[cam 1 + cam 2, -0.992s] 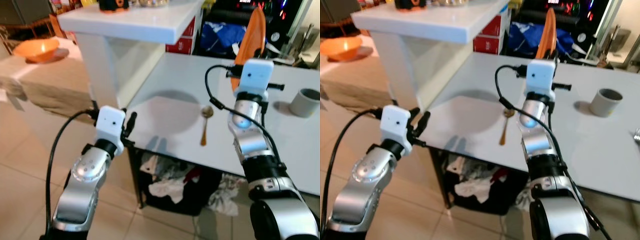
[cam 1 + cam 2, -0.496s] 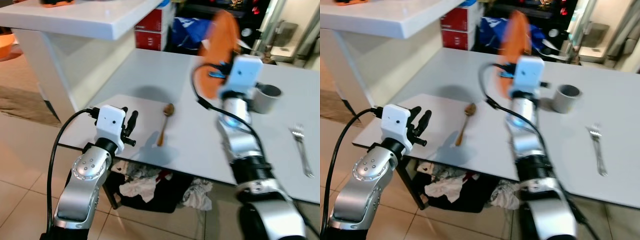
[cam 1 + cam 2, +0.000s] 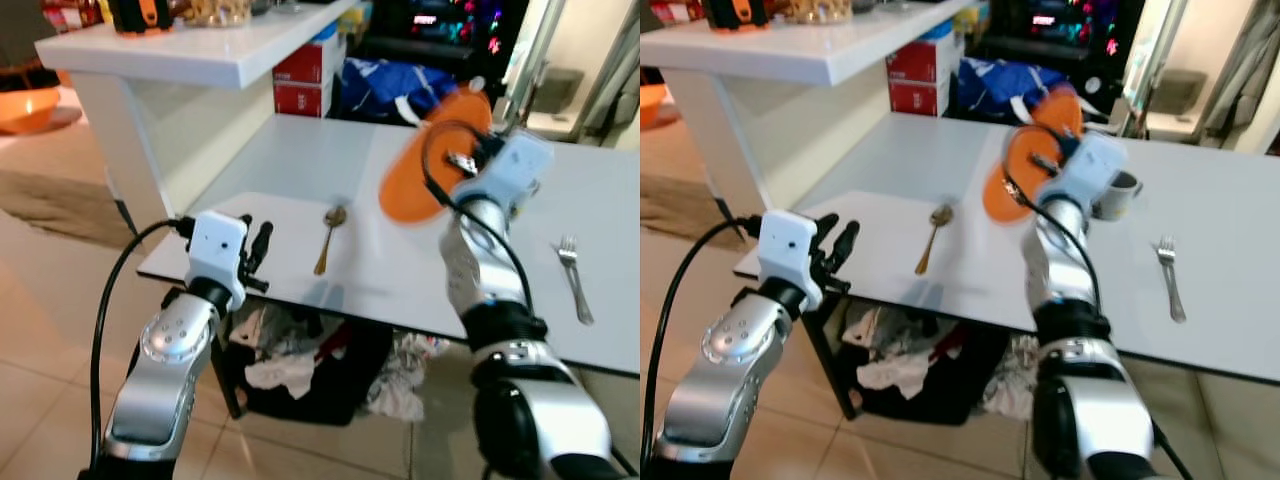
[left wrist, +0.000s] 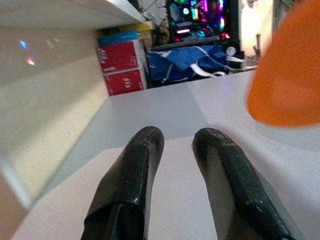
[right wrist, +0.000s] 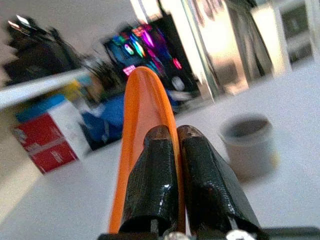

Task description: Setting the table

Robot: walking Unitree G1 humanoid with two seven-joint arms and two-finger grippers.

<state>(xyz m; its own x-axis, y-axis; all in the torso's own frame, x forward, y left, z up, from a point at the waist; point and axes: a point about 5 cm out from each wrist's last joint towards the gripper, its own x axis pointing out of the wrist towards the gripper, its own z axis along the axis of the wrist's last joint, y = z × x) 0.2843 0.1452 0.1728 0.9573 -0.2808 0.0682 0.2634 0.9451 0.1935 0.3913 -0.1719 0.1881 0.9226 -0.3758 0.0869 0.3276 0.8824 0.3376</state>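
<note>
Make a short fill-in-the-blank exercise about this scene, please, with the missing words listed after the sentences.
1. The right gripper is shut on the rim of an ____ plate.
2. On the white table, the spoon lies on the robot's ____ side of the plate.
3. The fork lies on the table near the robot's ____ arm.
4. The left gripper holds ____.

Missing words: orange; left; right; nothing

plate [image 3: 428, 172]: smooth orange plastic, you see a slight sheen
spoon [image 3: 329, 236]: shiny metal
fork [image 3: 574, 277]: shiny metal
table [image 3: 300, 170]: smooth matt white
fingers [image 4: 225, 175]: glossy black
</note>
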